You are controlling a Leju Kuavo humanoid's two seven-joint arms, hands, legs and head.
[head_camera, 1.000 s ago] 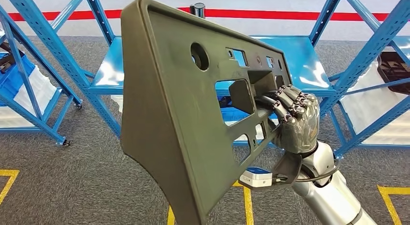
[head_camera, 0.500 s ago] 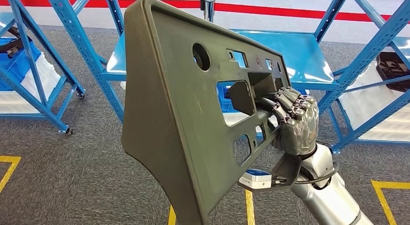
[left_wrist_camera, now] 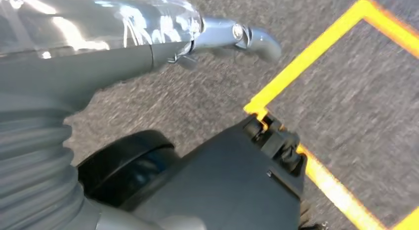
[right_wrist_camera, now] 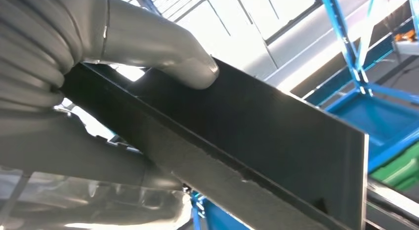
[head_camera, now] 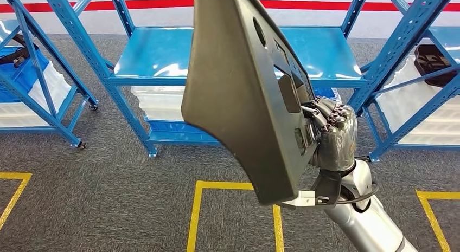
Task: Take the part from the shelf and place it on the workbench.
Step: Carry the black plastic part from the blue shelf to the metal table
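Blue shelving (head_camera: pixel 163 62) over grey carpet with yellow floor lines (head_camera: pixel 217 186) is seen, shifted since a second ago as the camera moved. The dark part (head_camera: pixel 238 95) is now turned nearly edge-on, held aloft by the right hand (head_camera: pixel 333 135), fingers closed through its openings. The left hand's (left_wrist_camera: pixel 232 34) finger state cannot be told.

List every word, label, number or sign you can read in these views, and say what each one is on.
None can be read.
The dark part held by the right hand bears cutouts, no lettering.
The blue shelf shows no labels.
The yellow floor lines and the red stripe are plain markings, not text.
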